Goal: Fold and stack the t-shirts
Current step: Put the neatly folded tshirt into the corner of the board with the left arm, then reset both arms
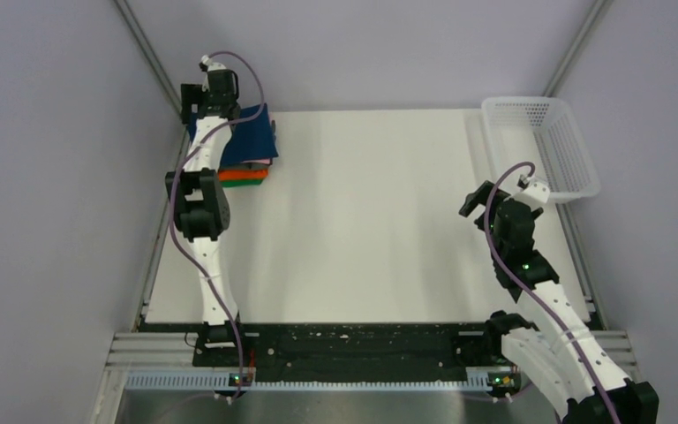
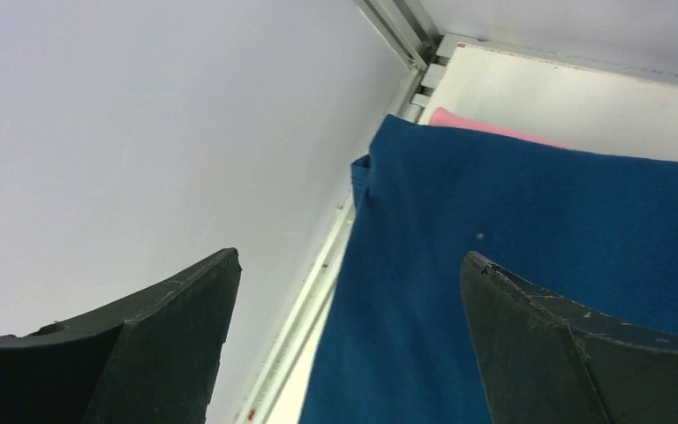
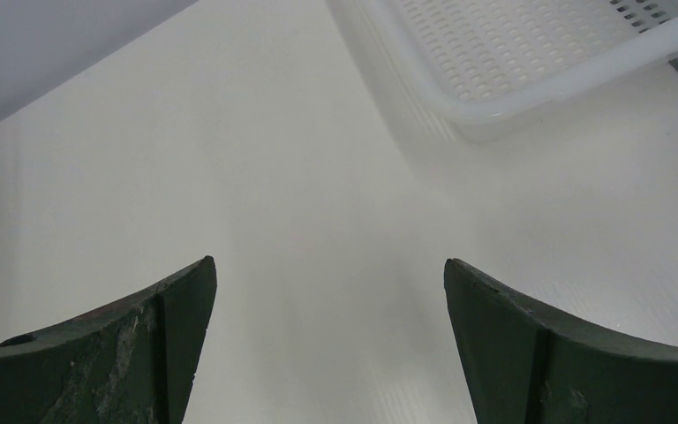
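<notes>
The t-shirts lie folded in a stack at the table's back left corner. A navy blue t-shirt [image 1: 254,132] is on top, with orange [image 1: 247,174] and green [image 1: 240,185] edges showing below it. In the left wrist view the navy shirt [image 2: 530,256] fills the right side and a pink t-shirt [image 2: 485,128] peeks out behind it. My left gripper [image 1: 192,108] [image 2: 349,261] hangs open over the stack's left edge with nothing between its fingers. My right gripper [image 1: 475,203] [image 3: 328,265] is open above bare table on the right, far from the stack.
A white mesh basket [image 1: 543,146] [image 3: 530,62] stands at the back right, just beyond the right gripper. Grey walls and metal rails [image 2: 318,291] close in the table's sides, and the left wall runs right beside the stack.
</notes>
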